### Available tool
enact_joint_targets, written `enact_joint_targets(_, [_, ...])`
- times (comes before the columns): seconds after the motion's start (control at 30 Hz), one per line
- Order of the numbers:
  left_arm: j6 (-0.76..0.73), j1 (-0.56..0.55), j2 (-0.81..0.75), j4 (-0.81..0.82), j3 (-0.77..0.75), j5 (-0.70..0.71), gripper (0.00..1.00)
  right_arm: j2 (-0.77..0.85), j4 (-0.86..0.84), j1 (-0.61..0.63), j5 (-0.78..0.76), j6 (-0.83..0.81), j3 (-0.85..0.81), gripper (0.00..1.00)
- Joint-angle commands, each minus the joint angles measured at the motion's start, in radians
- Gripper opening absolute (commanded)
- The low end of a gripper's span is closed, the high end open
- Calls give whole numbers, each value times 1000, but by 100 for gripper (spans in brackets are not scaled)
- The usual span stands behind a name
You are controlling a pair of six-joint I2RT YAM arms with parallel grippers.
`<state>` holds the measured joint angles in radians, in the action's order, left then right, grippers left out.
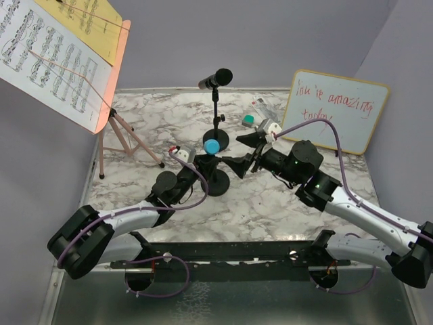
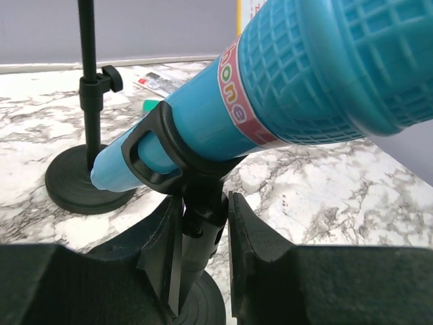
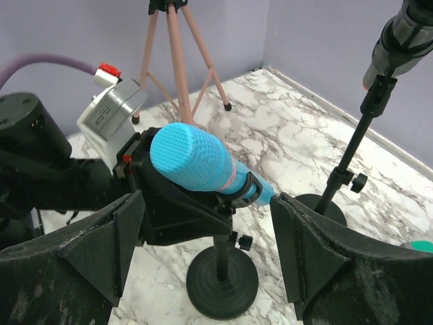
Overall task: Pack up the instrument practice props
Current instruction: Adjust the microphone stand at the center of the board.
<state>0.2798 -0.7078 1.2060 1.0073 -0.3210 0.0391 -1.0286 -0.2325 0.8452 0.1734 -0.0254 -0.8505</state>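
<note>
Marbled white tabletop (image 1: pixel 270 203), lilac walls (image 1: pixel 270 40); left claw (image 2: pixel 203 233) tight around near mic pole (image 3: pixel 222 254), right claw (image 1: pixel 240 153) agape.

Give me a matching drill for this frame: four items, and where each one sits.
1. blue microphone
2. black microphone
3. whiteboard
4. pink music rack

a. back right corner
b. back left, highest up
c. clipped on the taller stand
d. clipped on the shorter stand

Pairs: 1-d, 2-c, 3-a, 4-b
</note>
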Motion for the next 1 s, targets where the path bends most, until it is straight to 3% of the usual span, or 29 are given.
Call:
enact_joint_targets(0.0, [-25,-93,-20,28,17,280,14,-16,53,6,-20,72,-35,82])
enact_joint_targets(0.23, [-67,-221,25,22,-28,617,13,-31,53,6,-48,114,-66,82])
enact_joint_targets(0.33, [-92,-250,60,4,-64,686,15,-38,95,6,-45,128,-100,82])
enact_joint_targets(0.57, [-98,-274,66,-9,-75,702,30,-81,153,6,-60,151,-170,82])
enact_joint_targets(0.97, [-127,-284,66,-44,-90,705,35,-212,231,6,-21,221,-301,82])
